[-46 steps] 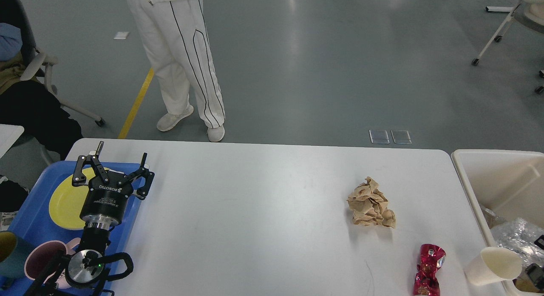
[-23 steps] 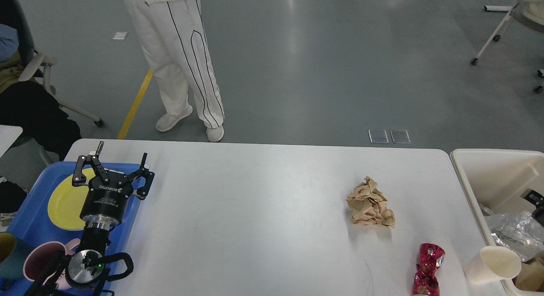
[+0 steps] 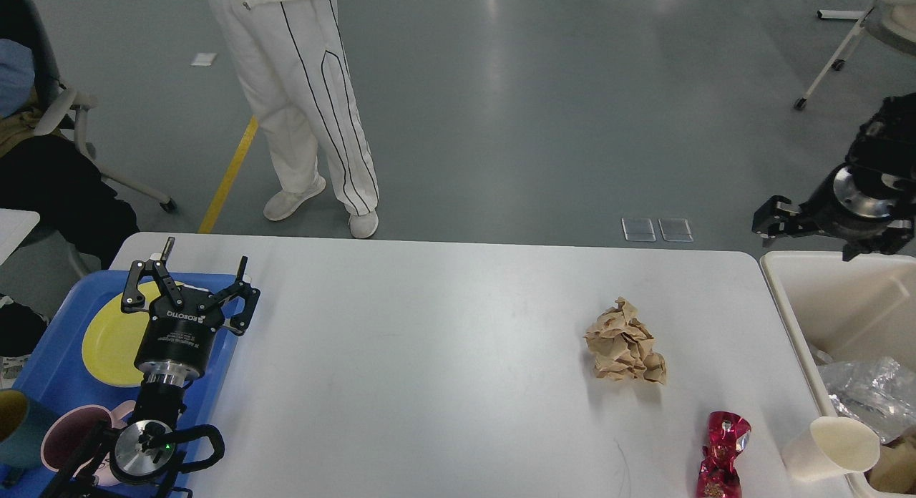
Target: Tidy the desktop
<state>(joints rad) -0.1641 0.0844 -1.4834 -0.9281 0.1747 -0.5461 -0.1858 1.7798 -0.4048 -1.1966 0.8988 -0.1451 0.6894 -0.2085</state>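
Black left gripper [image 3: 204,267] — fingers spread (empty) — hovers over the blue tray [image 3: 50,355]; right gripper is open and empty above the beige bin.

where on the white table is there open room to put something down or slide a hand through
The widest bare stretch of the white rectangular desktop runs between the blue plastic tray under the open left gripper and the crumpled brown paper ball. It is crowded near the right corner: red foil wrapper, tipped cream paper cup, beige plastic bin.
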